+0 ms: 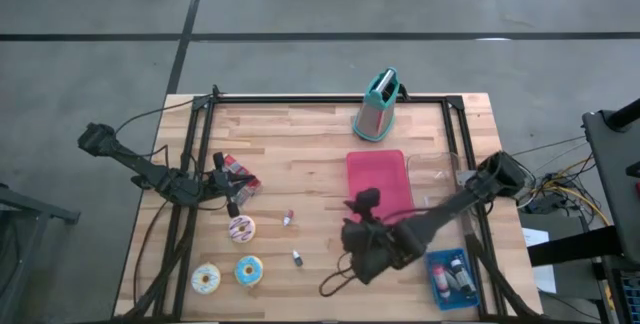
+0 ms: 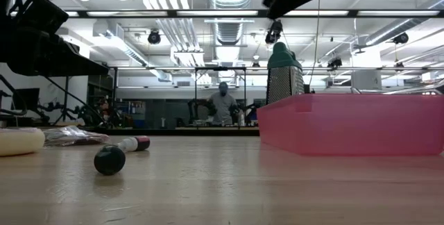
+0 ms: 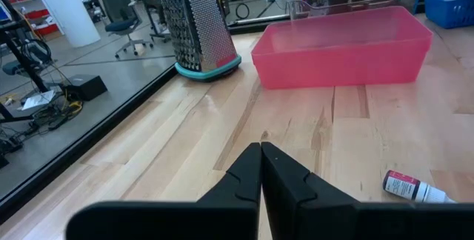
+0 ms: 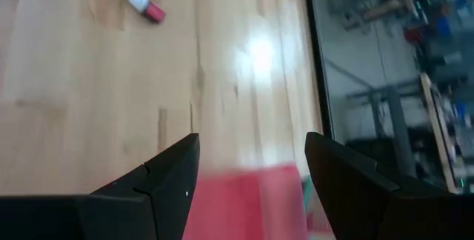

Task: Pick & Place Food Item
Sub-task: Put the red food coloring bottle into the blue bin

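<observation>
right gripper (image 1: 352, 256) fingers spread wide, empty, hovering just off the shallow pink plastic tray (image 1: 379, 180), likely the drop spot | left gripper (image 1: 237, 204) fingers pinched shut, empty, beside the iced ring doughnuts (image 1: 241, 229) on the wooden tabletop (image 1: 310, 144), none picked up | labels: none readable

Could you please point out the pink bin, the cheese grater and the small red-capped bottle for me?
pink bin (image 3: 341, 55): left wrist view, on its front wall.
cheese grater (image 3: 194, 25): left wrist view, on its metal grating face.
small red-capped bottle (image 3: 406, 187): left wrist view, on its red label band.
</observation>
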`<action>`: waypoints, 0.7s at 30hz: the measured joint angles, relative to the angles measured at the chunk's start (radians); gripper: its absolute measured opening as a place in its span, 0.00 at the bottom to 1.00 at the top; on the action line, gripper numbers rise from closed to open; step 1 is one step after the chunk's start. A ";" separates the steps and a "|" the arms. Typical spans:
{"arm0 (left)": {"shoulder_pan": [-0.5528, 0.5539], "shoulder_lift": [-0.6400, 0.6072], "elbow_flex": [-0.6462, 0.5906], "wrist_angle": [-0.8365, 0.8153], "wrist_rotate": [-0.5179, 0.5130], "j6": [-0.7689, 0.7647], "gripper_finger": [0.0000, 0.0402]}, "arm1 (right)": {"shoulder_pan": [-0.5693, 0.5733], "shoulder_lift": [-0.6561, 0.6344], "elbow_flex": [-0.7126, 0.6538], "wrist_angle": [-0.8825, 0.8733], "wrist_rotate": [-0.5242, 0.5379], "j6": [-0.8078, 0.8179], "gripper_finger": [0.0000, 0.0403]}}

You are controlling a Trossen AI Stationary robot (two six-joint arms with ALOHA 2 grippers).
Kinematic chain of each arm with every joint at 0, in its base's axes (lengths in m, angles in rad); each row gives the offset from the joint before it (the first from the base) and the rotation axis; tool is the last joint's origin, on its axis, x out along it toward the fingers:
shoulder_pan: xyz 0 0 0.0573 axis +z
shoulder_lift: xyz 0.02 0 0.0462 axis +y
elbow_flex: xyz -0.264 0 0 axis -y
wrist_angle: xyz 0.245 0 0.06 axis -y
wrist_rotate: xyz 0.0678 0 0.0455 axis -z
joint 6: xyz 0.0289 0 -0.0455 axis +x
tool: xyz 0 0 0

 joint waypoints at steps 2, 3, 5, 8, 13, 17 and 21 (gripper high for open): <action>0.000 0.000 0.000 0.000 0.000 0.000 0.03 | -0.028 0.000 -0.020 0.093 -0.031 -0.092 0.60; 0.000 0.000 0.000 0.000 0.000 0.000 0.03 | -0.043 0.000 -0.030 0.135 -0.050 -0.134 0.60; 0.000 0.000 0.000 0.000 0.000 0.000 0.03 | -0.072 0.000 -0.057 0.232 -0.099 -0.217 0.60; 0.000 0.000 0.000 0.000 0.000 0.000 0.03 | -0.107 0.000 -0.102 0.374 -0.170 -0.348 0.60; 0.000 0.000 0.000 0.000 0.000 0.000 0.03 | -0.152 -0.003 -0.173 0.597 -0.261 -0.538 0.60; 0.000 0.000 0.000 0.000 0.000 0.000 0.03 | -0.188 -0.003 -0.230 0.729 -0.347 -0.620 0.60; 0.000 0.000 0.000 0.000 0.000 0.000 0.03 | -0.223 -0.003 -0.289 0.851 -0.425 -0.669 0.60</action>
